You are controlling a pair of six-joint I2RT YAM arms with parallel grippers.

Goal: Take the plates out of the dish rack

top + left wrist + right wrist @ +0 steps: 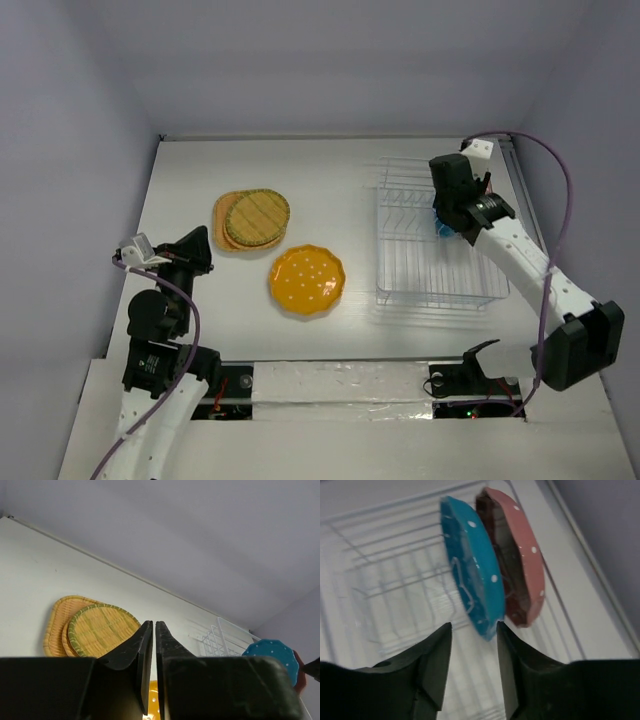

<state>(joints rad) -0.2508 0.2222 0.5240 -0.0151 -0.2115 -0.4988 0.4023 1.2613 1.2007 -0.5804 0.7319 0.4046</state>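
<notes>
Right claw (472,630) gapes open, the blue plate (468,572) at its twelve o'clock, standing on edge roughly in line with the gap; left claw (152,626), pinched closed, sits well apart.

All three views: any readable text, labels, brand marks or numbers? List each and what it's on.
No readable text in any view.
blue plate and pink plate: white dots only, no lettering.
yellow-orange plate: pale dots only.
round woven plate: weave pattern only.
dish rack: clear, no label visible.
</notes>
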